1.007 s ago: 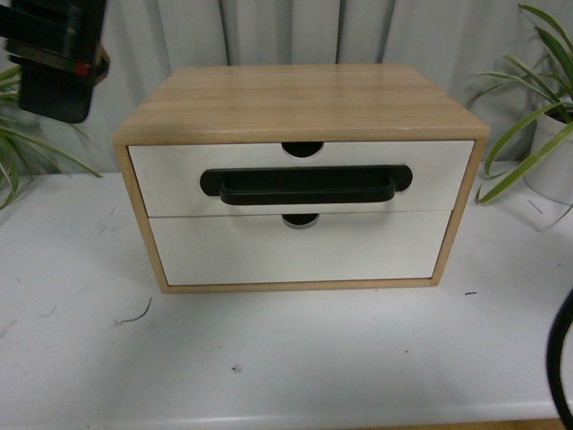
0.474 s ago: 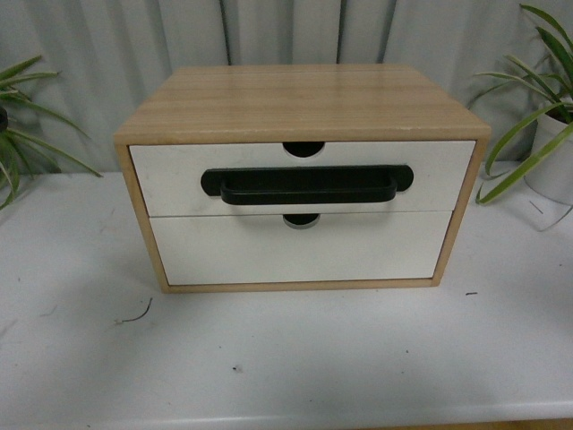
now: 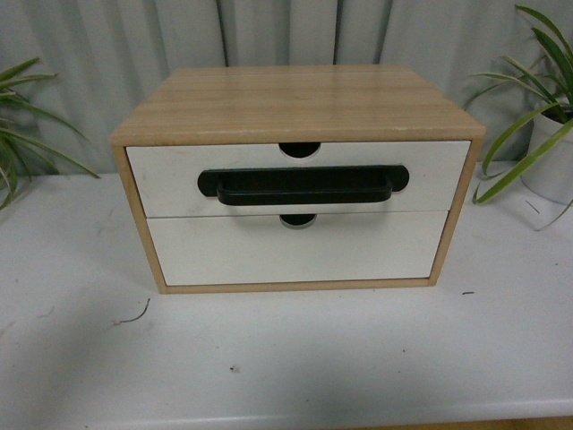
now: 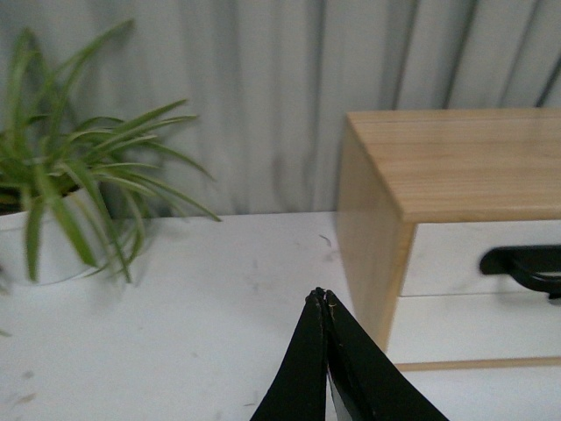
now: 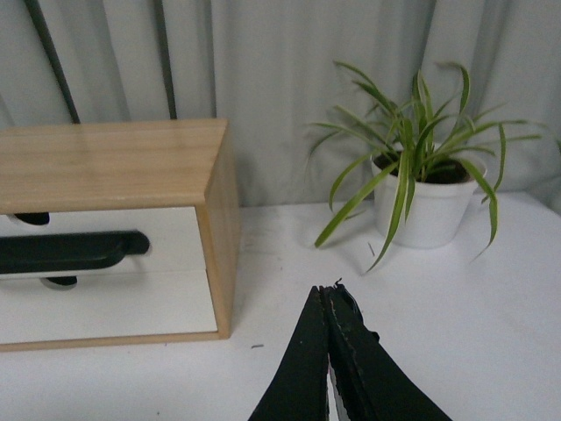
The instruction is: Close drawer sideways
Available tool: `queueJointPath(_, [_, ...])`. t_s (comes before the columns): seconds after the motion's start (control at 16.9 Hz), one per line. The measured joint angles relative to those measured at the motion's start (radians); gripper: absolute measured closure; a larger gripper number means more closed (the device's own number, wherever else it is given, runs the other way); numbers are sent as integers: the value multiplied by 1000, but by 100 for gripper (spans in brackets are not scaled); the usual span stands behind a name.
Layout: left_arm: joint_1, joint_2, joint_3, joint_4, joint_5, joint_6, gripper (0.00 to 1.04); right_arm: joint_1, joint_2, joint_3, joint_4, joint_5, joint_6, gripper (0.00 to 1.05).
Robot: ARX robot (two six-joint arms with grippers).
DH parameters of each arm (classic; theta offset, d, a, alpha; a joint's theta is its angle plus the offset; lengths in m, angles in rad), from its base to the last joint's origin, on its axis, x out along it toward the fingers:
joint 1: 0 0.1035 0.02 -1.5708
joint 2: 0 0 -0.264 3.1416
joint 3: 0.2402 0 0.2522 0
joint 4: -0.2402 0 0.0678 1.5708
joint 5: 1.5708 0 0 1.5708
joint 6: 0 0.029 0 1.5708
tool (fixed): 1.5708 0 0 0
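A light wood cabinet point(image 3: 295, 98) stands on the white table. Its upper drawer point(image 3: 161, 179) has a white front, a long black bar handle point(image 3: 303, 185) and a semicircular notch in its top edge; its front sits flush with the frame. The same drawer shows in the left wrist view point(image 4: 447, 259) and the right wrist view point(image 5: 171, 230). Neither arm is in the front view. My left gripper point(image 4: 321, 296) is shut and empty, over the table left of the cabinet. My right gripper point(image 5: 326, 289) is shut and empty, over the table right of the cabinet.
A handle-less white-fronted lower drawer point(image 3: 295, 251) sits under the upper one. Potted plants stand at the table's left point(image 4: 61, 184) and right point(image 5: 421, 175). A grey curtain hangs behind. The table's front edge point(image 3: 358, 421) is near.
The left arm, seen at the top left corner one second ago, has left the front view. The black cable at the right edge is gone too. The cabinet looks unchanged.
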Motion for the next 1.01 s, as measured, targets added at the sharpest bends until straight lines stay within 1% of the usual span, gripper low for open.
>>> queueJointPath(0.06, [10, -39, -17, -6, -7, 1, 103, 0, -60, -11, -3, 2, -3, 102])
queueJointPath(0.18, [1, -103, -58, -42, 7, 2, 103, 0, -93, -42, -13, 2, -4, 103])
queueJointPath(0.47, [1, -274, -119, -150, 7, 2, 103, 0, -169, -89, -42, 2, -4, 103])
queueJointPath(0.53, [1, -305, -125, -173, 7, 2, 103, 0, -225, -90, -134, 2, -4, 103])
queueJointPath(0.59, [1, -322, -142, -150, 7, 2, 103, 0, -316, -108, -190, 2, -4, 103])
queueJointPath(0.71, [1, -369, -158, -196, 6, 2, 103, 0, -357, -129, -177, 2, -5, 103])
queueJointPath(1.01, [1, -529, -158, -346, 7, 2, 103, 0, -355, -130, -181, 2, -5, 103])
